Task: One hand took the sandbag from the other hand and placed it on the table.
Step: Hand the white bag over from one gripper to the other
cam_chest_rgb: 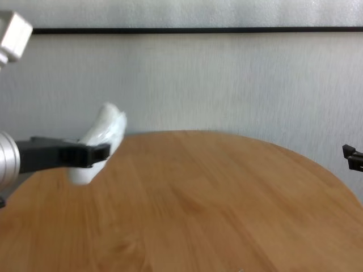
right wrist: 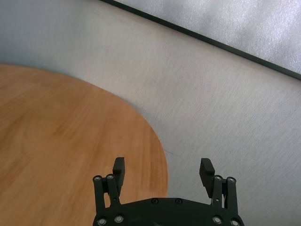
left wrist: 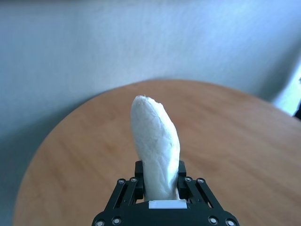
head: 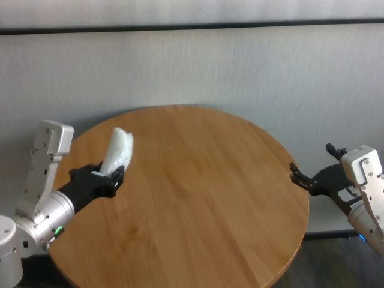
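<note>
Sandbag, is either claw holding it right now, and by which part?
The left claw grips the sandbag near its lower end, above the table. The right claw is open, empty.

I see a pale grey wall (head: 240, 66) behind the work area, with a fine texture. A thin dark strip (head: 192, 26) runs along it, and above it the surface looks lighter. At lower right is perhaps a dark floor (head: 324, 264). Light is soft and even.

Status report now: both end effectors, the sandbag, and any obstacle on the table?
Left end effector shut on sandbag, held above the table. Right end effector open, empty, off the table's right edge. No obstacle visible between them.
</note>
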Controlling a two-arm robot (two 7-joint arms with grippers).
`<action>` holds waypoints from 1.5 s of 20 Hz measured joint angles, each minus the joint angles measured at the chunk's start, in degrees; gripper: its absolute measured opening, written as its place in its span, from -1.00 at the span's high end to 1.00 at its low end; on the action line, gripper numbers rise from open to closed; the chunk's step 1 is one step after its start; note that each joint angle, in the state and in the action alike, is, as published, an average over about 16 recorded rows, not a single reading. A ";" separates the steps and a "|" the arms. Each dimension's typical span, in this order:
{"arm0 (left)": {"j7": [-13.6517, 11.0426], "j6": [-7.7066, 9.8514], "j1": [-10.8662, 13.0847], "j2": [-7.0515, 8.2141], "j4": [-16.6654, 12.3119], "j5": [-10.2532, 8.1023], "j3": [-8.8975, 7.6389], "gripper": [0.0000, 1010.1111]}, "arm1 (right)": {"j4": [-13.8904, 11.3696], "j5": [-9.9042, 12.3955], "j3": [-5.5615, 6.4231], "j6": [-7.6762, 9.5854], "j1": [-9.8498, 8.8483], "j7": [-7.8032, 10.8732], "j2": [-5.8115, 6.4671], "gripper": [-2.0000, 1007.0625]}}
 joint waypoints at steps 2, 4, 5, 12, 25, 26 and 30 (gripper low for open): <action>-1.71 -1.50 0.22 0.26 -0.58 -0.84 0.14 0.19 | 0.00 0.00 0.00 0.00 0.00 0.00 0.00 -0.99; -3.40 -2.93 0.38 0.55 -1.10 -1.69 0.38 0.19 | 0.00 0.00 0.00 0.00 0.00 0.00 0.00 -0.99; -4.21 -3.62 0.42 0.71 -1.34 -2.12 0.56 0.19 | 0.00 0.00 0.00 0.00 0.00 0.00 0.00 -0.99; -8.81 -7.37 0.05 1.75 -2.62 -4.80 2.24 0.19 | 0.00 0.00 0.00 0.00 0.00 0.00 0.00 -0.99; -13.55 -10.23 -2.14 3.29 -3.59 -6.78 6.69 0.19 | 0.00 0.00 0.00 0.00 0.00 0.00 0.00 -0.99; -13.70 -10.33 -2.37 3.37 -3.52 -6.73 7.12 0.19 | 0.00 0.00 0.00 0.00 0.00 0.00 0.00 -0.99; -13.98 -10.65 -3.34 3.57 -2.95 -6.37 8.75 0.19 | 0.00 0.00 0.00 0.00 0.00 0.00 0.00 -0.99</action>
